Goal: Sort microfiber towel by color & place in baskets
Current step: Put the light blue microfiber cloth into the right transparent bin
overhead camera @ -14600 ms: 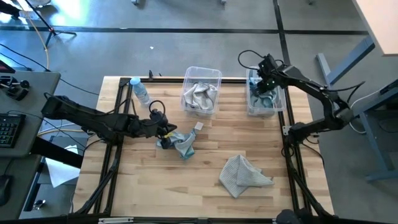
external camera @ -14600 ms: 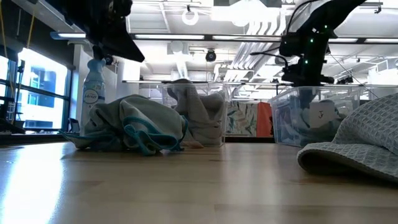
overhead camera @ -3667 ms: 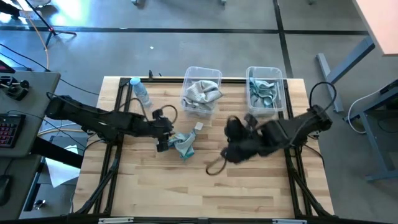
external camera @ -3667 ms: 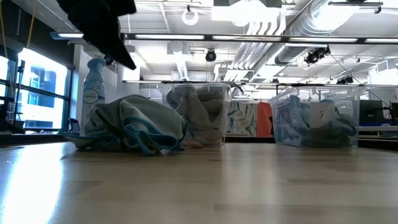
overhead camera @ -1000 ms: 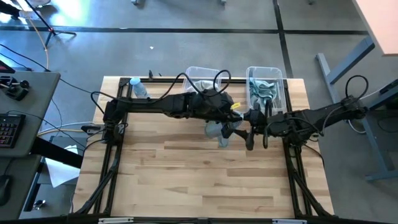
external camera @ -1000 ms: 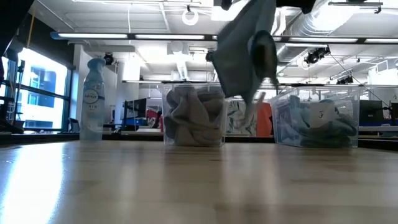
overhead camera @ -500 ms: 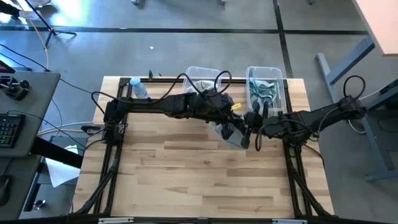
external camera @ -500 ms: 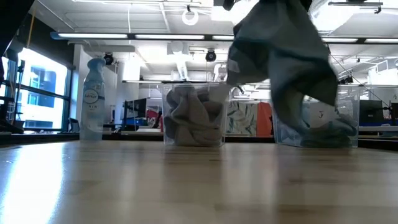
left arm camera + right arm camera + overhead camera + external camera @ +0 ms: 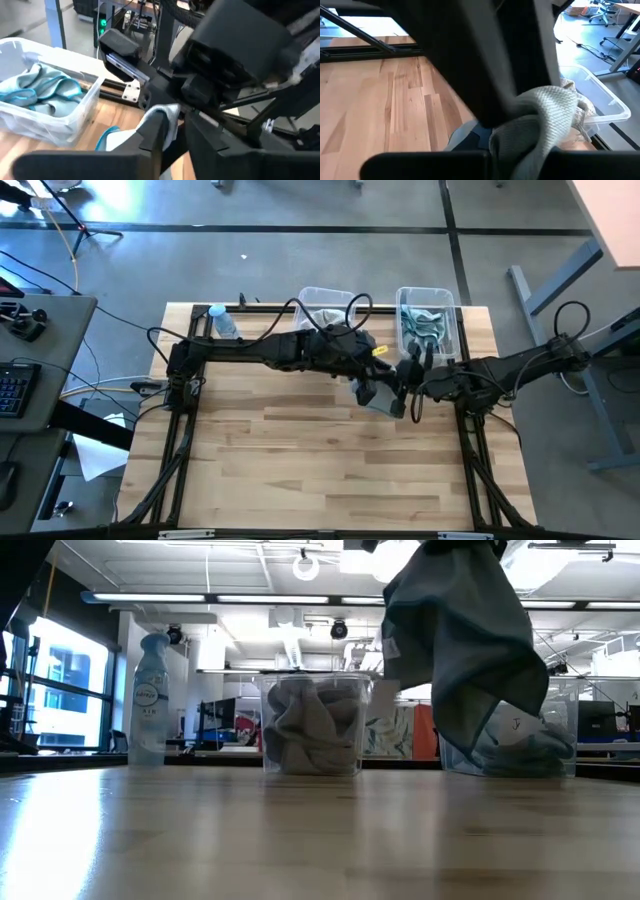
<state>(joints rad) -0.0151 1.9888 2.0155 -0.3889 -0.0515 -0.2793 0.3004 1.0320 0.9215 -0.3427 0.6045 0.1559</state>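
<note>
Towel in hand-over: soft blue-teal microfiber towel [image 9: 378, 395], limp and draped, hanging above the wooden tabletop [image 9: 300, 460] right of centre in the high view; in the low view it fills the upper right, its hem clear of the planks.
Right end effector: right end effector [image 9: 408, 388] clenched on the towel's waffle-textured edge, just below the right bin; a second ago its fingers stood wide.
Left end effector: left end effector [image 9: 368, 385] pressed close to the same towel; whether it grips or has let go cannot be told. A second ago it alone carried the cloth, further left.
Left bin: clear rounded-rim plastic basket [image 9: 325, 300] at upper centre of the high view, holding crumpled pale grey towels [image 9: 310, 730]; position unchanged.
Right bin: matching clear basket [image 9: 428, 315] beside it, holding crumpled blue-teal towels [image 9: 42, 92]; unchanged.
Bottle: slim plastic bottle [image 9: 222, 320] with blue cap, upright at the tabletop's upper left.
Tabletop surface: pale butcher-block planks edged by a black metal frame.
</note>
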